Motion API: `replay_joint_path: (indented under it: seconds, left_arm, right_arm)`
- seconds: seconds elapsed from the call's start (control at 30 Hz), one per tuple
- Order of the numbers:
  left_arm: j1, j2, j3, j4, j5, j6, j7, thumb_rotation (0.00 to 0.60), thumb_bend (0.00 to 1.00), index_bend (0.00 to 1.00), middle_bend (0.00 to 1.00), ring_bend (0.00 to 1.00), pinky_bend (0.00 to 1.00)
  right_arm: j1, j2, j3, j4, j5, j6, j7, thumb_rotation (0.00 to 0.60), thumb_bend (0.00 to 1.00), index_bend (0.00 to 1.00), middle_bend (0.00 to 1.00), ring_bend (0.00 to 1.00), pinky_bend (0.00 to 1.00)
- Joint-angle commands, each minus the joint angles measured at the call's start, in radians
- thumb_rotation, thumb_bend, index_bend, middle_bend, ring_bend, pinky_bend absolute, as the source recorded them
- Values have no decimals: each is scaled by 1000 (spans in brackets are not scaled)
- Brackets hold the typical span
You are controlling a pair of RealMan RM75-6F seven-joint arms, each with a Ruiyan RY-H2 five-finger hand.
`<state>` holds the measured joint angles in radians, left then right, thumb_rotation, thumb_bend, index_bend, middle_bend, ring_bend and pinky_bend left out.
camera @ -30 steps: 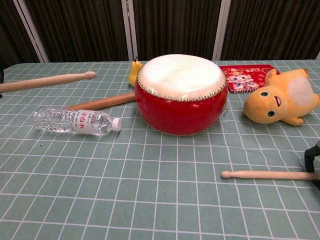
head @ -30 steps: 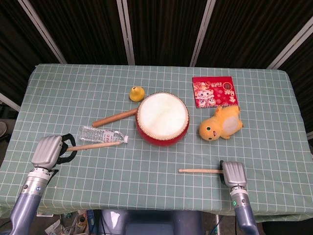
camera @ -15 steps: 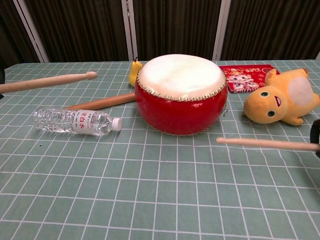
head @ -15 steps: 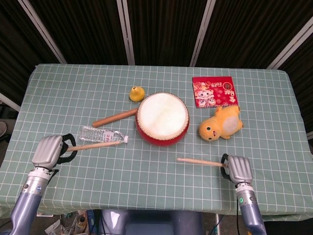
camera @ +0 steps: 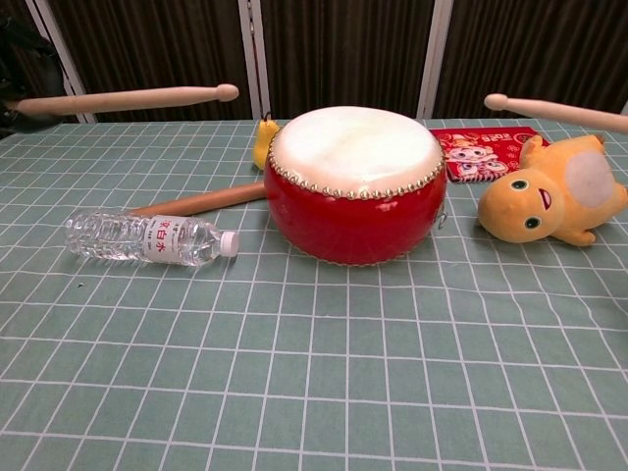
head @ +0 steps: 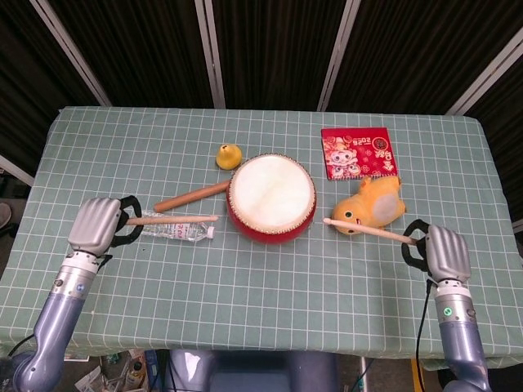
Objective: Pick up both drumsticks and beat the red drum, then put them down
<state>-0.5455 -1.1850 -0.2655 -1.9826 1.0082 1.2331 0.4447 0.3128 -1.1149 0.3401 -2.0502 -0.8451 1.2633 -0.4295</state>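
While gripped in the left hand [head: 96,225], left drumstick [head: 172,219] held level above the water bottle [head: 180,230], tip aimed toward the red drum [head: 271,197] and stopping just short of its rim. In the chest view, same stick [camera: 128,100] raised clear of the table, level, tip near the drum's upper left. Fingers of that hand wrapped around the butt end.

Right hand [head: 445,251] clamped on the right drumstick [head: 369,232], slanting up and leftward, tip lying over the yellow plush toy's [head: 372,205] face, just beside the drum's right side. From the chest view, right stick [camera: 557,111] coming in from the right edge, high above the plush toy [camera: 554,193], tip apart from the drum skin [camera: 355,145].

Drum upright near the middle of the green checked tablecloth [head: 270,286], white skin facing up, touched by neither stick. Behind it to the left, a small yellow pear-shaped thing [head: 228,155]; a thicker wooden rod [head: 192,197] lying flat between bottle and drum. Red printed packet [head: 357,153] flat behind the plush toy.
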Motion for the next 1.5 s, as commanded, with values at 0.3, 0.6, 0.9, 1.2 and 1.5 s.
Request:
replay_joint_path:
  seconds: [0.3,0.6,0.9,1.2,1.5]
  left_arm:
    - [-244,-94,-141,194,-227,-132,116,600,624,768,1000,1000,1000]
    - [-405,-230,-191,377,-329,-170,146,600,624,768,1000,1000,1000]
    - [-488,-389,-211,592,-170,-149,-8,600,624,769,1000,1000,1000]
    - [-598,-462,-92,792,-411,-348,290,600,625,772,1000,1000,1000]
    - [-711,-408,-54,769,-772,-307,645,600,609,776,1000,1000,1000]
  right_arm:
    - [106,50,46,9,119,-68,1,600,814,987,1000,1000,1000]
    - [153,47,36,40,138,-84,6,600,814,986,1000,1000,1000]
    - [160,64,23,67,136,-101,58,600,814,986,1000,1000,1000]
    - [164,68,-2,108,135,-120,97,600,815,986,1000,1000,1000]
    - [161,71,-26,131,135,-126,120,600,815,987,1000,1000,1000]
